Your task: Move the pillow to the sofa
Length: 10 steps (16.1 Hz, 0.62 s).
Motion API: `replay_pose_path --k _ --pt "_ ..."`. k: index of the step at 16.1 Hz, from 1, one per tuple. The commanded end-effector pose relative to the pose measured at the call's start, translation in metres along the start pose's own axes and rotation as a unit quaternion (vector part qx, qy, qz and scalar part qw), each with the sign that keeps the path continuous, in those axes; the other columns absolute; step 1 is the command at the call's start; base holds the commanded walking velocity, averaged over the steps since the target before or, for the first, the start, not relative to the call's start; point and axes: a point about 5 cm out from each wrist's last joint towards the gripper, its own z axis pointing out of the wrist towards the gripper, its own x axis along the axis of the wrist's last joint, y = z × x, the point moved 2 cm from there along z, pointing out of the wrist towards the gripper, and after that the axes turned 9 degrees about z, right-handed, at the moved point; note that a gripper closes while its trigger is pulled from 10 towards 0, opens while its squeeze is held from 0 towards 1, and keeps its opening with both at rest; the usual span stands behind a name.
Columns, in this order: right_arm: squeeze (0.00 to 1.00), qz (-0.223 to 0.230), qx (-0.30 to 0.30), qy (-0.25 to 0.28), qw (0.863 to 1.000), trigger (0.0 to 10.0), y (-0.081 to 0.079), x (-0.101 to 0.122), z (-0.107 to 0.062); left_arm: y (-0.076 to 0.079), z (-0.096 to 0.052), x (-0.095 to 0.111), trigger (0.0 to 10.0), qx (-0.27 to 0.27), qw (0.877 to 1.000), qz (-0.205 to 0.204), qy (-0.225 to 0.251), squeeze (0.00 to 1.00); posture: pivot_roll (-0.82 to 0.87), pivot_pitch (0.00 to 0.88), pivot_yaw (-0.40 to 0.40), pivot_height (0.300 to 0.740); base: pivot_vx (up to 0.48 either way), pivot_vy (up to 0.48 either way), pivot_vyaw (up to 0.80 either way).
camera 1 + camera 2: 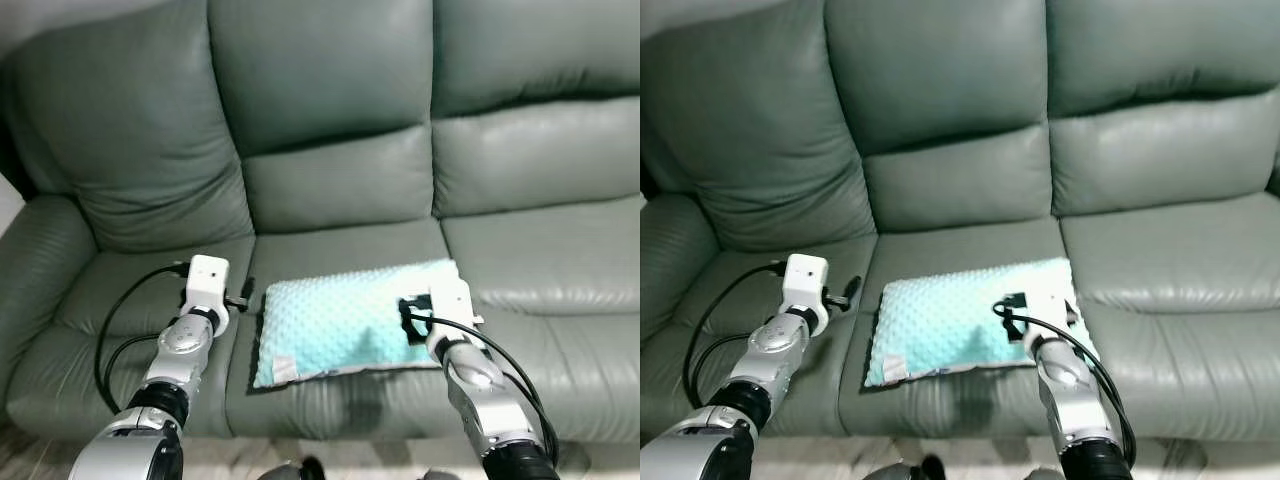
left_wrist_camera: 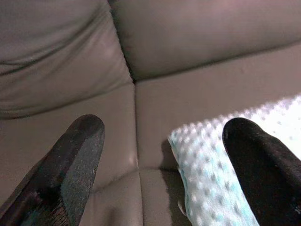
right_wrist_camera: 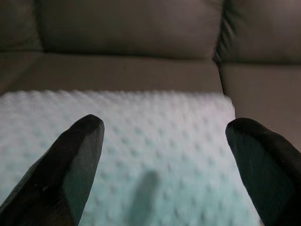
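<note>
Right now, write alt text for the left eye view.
A mint dotted pillow lies on the middle seat of a grey-green leather sofa. The left gripper sits at its left edge and the right gripper over its right side, jaws open.

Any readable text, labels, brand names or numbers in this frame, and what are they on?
None can be read.
Pillow: a small white tag at its front corner, too small and blurred to read.
Sofa: no markings.
Left gripper and right gripper: no legible labels.
</note>
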Motion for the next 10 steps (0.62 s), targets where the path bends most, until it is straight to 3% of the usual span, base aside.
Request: replay_pose_path --k 1,3,5,7,8,10 --pt "0.0 -0.016 0.034 0.01 0.999 10.0 -0.009 0.011 -0.001 -0.01 -0.003 -0.002 10.0 0.027 1.0 -0.012 0.007 0.0 -0.24 0.0 0.179 0.74 0.0 0.0 0.0" --pt "0.0 -0.062 0.077 0.037 0.994 10.0 -0.016 0.029 -0.007 -0.012 -0.003 0.004 10.0 0.056 0.998 -0.035 0.018 0.0 -0.24 0.0 0.151 0.74 0.0 0.0 0.0" --pt "0.0 -0.081 0.101 0.052 0.99 10.0 -0.021 0.035 -0.011 -0.009 -0.003 0.008 10.0 0.051 0.998 -0.033 0.032 0.0 -0.23 0.0 0.113 0.74 0.0 0.0 0.0" --pt "0.0 -0.08 0.106 0.034 0.991 10.0 -0.019 0.031 -0.015 -0.007 -0.003 0.013 10.0 0.051 0.998 -0.025 0.04 0.0 -0.23 0.0 0.058 0.74 0.0 0.0 0.0" --pt "0.0 -0.073 0.105 0.029 0.991 10.0 -0.017 0.031 -0.016 -0.003 -0.004 0.015 10.0 0.025 0.997 -0.049 0.052 0.0 -0.22 0.0 0.026 0.74 0.0 0.0 0.0" --pt "0.0 -0.069 0.128 0.009 0.989 10.0 -0.025 0.025 -0.013 0.008 -0.011 0.003 10.0 0.044 0.996 -0.069 0.042 0.0 -0.19 0.0 -0.036 0.74 0.0 0.0 0.0"
